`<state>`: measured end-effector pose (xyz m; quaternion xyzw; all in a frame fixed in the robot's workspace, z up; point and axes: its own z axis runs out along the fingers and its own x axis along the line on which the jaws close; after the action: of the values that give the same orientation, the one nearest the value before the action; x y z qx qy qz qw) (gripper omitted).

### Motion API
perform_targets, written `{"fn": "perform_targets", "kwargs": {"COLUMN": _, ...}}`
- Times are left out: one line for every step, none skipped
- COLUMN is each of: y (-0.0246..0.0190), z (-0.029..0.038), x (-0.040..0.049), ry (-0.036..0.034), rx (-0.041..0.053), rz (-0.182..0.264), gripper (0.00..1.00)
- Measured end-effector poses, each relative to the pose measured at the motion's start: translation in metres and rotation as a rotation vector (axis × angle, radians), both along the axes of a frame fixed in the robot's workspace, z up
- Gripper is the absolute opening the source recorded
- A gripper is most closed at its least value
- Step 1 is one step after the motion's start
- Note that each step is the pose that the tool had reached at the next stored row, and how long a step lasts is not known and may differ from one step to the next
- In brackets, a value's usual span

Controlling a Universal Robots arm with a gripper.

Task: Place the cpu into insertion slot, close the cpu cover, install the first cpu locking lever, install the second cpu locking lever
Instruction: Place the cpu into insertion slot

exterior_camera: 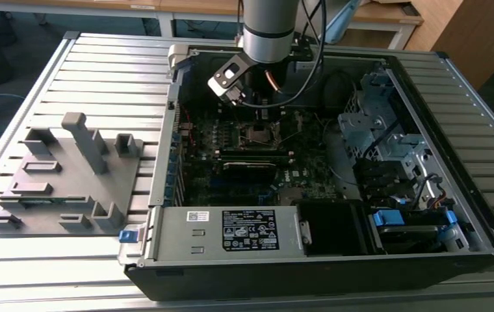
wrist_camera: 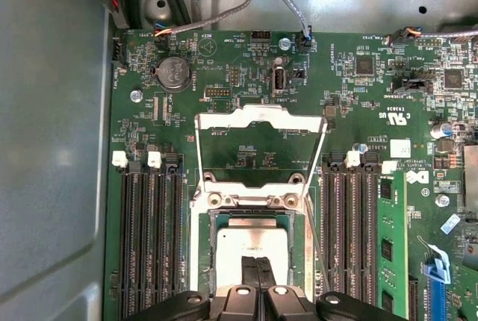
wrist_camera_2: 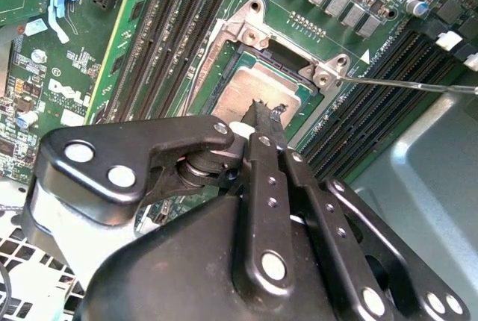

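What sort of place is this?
Likely a robotics lab or workshop: an open black desktop computer case on a ribbed aluminium table, a grey plastic fixture tray beside it, wooden desks behind.

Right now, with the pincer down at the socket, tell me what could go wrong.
1. The pincer is shut with its tips at the cpu top; a sideways drag could skew it in the insertion slot.
2. The cpu cover is flipped open and a thin lever sticks out beside the socket; either might snag the pincer.

exterior view high, wrist views near mobo point(wrist_camera: 351, 104)
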<state>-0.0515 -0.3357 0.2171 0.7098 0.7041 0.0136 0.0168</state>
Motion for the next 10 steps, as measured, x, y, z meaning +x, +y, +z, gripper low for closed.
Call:
{"fn": "perform_targets", "kwargs": {"y": 0.0, "z": 0.0, "x": 0.0, "ry": 0.0, "rx": 0.0, "rz": 0.0, "gripper": 0.1}}
{"fn": "perform_targets", "kwargs": {"y": 0.0, "z": 0.0, "x": 0.0, "ry": 0.0, "rx": 0.0, "rz": 0.0, "gripper": 0.1}}
{"fn": "perform_targets", "kwargs": {"y": 0.0, "z": 0.0, "x": 0.0, "ry": 0.0, "rx": 0.0001, "rz": 0.0, "gripper": 0.1}}
{"fn": "perform_targets", "kwargs": {"y": 0.0, "z": 0.0, "x": 0.0, "ry": -0.0001, "rx": 0.0001, "rz": 0.0, "gripper": 0.1}}
{"fn": "perform_targets", "kwargs": {"y": -0.0001, "z": -0.0001, "x": 0.0, "ry": 0.0, "rx": 0.0032, "rz": 0.0, "gripper": 0.1}}
{"fn": "perform_targets", "kwargs": {"y": 0.0, "z": -0.0003, "x": 0.0001, "ry": 0.0, "rx": 0.0092, "rz": 0.0, "gripper": 0.1}}
{"fn": "perform_targets", "kwargs": {"y": 0.0, "z": -0.0003, "x": 0.0, "ry": 0.0, "rx": 0.0107, "rz": 0.0, "gripper": 0.1}}
{"fn": "perform_targets", "kwargs": {"y": 0.0, "z": -0.0003, "x": 0.0, "ry": 0.0, "rx": 0.0106, "rz": 0.0, "gripper": 0.1}}
{"fn": "perform_targets", "kwargs": {"y": 0.0, "z": -0.0003, "x": 0.0, "ry": 0.0, "rx": 0.0106, "rz": 0.0, "gripper": 0.1}}
{"fn": "perform_targets", "kwargs": {"y": 0.0, "z": -0.0008, "x": 0.0, "ry": 0.0, "rx": 0.0108, "rz": 0.0, "gripper": 0.1}}
